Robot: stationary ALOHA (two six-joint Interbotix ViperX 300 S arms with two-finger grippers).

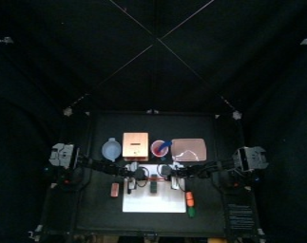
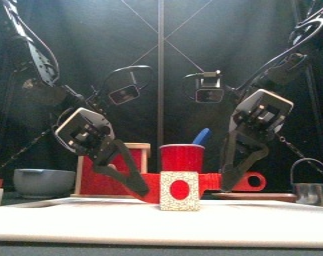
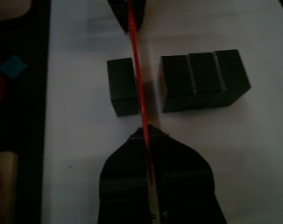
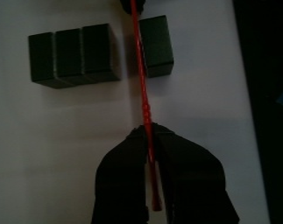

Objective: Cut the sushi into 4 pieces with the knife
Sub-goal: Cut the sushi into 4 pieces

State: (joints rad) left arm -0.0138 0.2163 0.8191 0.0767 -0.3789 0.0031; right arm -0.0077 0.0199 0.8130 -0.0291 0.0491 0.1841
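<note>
The dark green sushi roll lies on the white cutting board (image 3: 67, 131) in two parts: a single block (image 3: 120, 85) and a piece of three joined blocks (image 3: 204, 80). A narrow gap separates them. A red knife (image 3: 134, 61) runs edge-on across the roll, in the gap beside the single block. My left gripper (image 3: 144, 147) is shut on one end of the knife, and my right gripper (image 4: 144, 140) is shut on the other end. In the front view the roll's white end face (image 2: 179, 190) shows between the two grippers, left gripper (image 2: 134, 185) and right gripper (image 2: 231, 178).
Behind the board stand a red cup (image 2: 184, 158) with a blue knife (image 2: 200, 135), a wooden box (image 1: 134, 147), a blue-grey bowl (image 2: 41, 180) at the left and a pink tray (image 1: 189, 149). A metal pot (image 2: 311, 188) sits at the right. Small toys (image 1: 190, 202) lie beside the board.
</note>
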